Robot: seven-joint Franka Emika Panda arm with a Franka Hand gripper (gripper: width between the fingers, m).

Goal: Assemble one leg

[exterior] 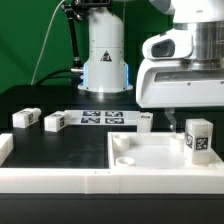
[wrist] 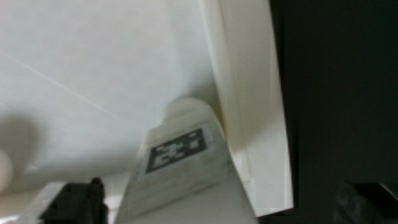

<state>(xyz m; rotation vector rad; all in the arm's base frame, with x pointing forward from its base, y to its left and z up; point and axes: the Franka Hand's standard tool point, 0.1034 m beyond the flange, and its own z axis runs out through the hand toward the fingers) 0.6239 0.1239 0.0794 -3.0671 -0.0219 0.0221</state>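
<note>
Base column: white, round, tapering upward, smooth shell. A small dark label sits on its front; the lettering is too small to read. The shell shows a bluish tint toward the foot.

Joint section above the column: black, partly cut off by the frame edge.

Cable: thin, green, curving down beside the column on the exterior view's left.

Wrist housing: white, boxy, with rounded corners and a glossy finish. It has a dark slot-shaped recess on one face and a grey cap above.

Jaws: dark and slender below the housing. In the wrist view the fingertips appear black and blurred.
</note>
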